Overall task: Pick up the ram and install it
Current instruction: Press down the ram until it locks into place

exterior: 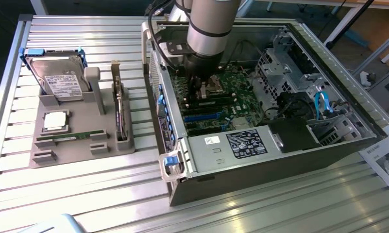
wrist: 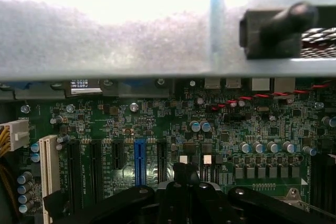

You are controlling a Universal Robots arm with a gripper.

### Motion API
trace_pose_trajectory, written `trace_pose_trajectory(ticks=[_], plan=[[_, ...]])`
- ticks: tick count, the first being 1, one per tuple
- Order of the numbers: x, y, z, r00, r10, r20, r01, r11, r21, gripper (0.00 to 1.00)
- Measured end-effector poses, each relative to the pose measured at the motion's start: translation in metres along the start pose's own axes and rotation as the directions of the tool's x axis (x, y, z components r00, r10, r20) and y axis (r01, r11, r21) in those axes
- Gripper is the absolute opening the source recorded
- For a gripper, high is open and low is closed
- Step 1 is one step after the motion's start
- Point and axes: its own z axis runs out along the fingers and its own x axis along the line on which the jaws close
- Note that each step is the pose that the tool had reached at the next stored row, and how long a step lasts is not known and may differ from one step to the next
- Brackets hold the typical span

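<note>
Lower left of the exterior frame, the ram [exterior: 70, 138], a slim, long green circuit-board strip, stands on its long edge in a slot of the grey plastic holder tray [exterior: 64, 158]. Farther back, at frame centre, the black gripper [exterior: 205, 94] [wrist: 186, 171] is pinched shut over the green motherboard [exterior: 236, 92] inside the open metal computer case [exterior: 259, 155]

hand [wrist: 186, 174] base cut off by wrist view edge; arm [exterior: 211, 29] hides motherboard [exterior: 236, 94] part.
</note>
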Motion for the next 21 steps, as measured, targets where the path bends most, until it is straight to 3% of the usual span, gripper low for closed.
trace_pose_trajectory(ticks=[21], plan=[[0.0031,0.0000,0.0019,1.0000,0.000,0.0001,0.000,1.0000,0.0000,0.10]])
